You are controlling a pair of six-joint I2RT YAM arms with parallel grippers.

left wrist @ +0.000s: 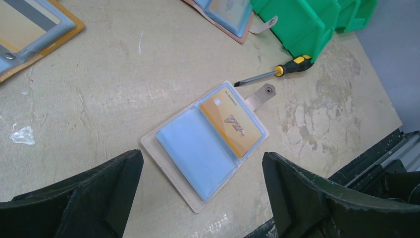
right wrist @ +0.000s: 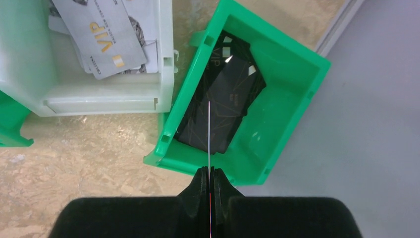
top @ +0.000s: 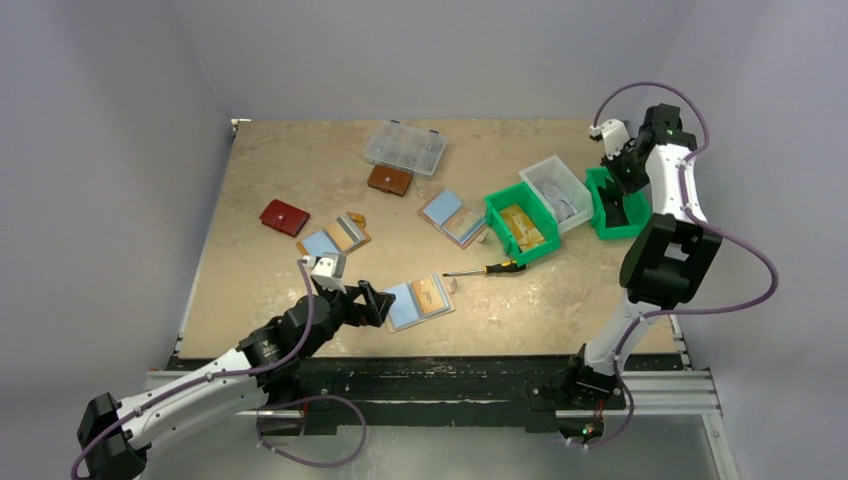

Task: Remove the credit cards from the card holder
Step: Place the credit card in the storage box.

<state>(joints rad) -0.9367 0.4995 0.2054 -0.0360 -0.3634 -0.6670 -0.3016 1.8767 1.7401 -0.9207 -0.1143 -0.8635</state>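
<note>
While spread over the tan folding card holder (left wrist: 195,151), the left gripper (left wrist: 202,155) should pinch its two-o'clock orange card (left wrist: 230,119); right gripper (right wrist: 210,171) clamps a thin card (right wrist: 209,134).

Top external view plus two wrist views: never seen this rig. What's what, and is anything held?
The machine is a left arm and a right arm, bolted at the near edge of a table. The top view looks down from above and behind them. Each wrist view rides on one arm and shows that arm's own black fingers.

The left gripper is open and empty above an opened tan card holder with an orange card showing inside. A screwdriver lies just beyond it.

The right gripper is shut on a thin card, seen edge-on. It is over a green bin holding black cards, beside a white bin of pale cards.
</note>
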